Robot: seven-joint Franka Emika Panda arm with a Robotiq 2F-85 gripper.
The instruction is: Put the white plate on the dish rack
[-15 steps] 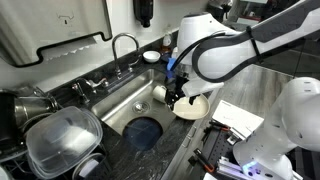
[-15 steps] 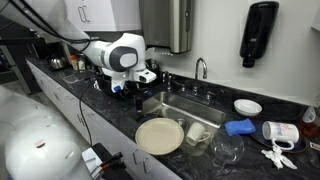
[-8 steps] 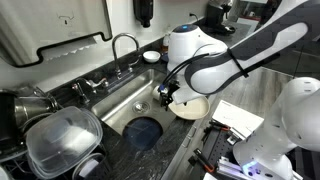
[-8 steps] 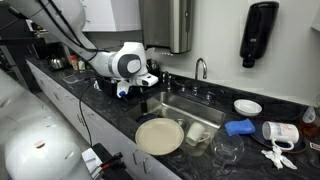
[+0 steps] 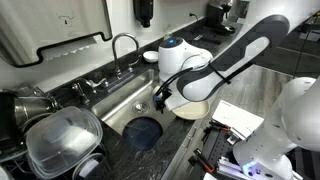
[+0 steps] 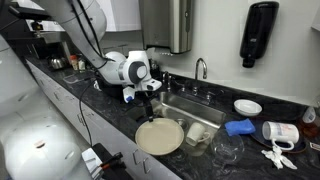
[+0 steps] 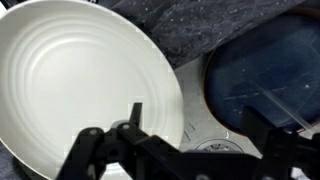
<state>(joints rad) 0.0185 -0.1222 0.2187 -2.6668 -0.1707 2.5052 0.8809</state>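
One white plate point(image 6: 160, 137) lay flat on the dark counter point(image 6: 115, 118), just beside the one sink basin point(image 6: 185, 108). The single gripper point(image 7: 180, 150) stood over its rim; jaws spread wide, gripping nothing.

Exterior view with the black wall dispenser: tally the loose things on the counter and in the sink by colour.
White: 4 (white plate, small white dish, two white cups)
Blue: 2 (blue object, dark blue plate)
Clear: 1 (glass bowl)
Total: 7
The pale bits near the picture's edge are too unclear to count.
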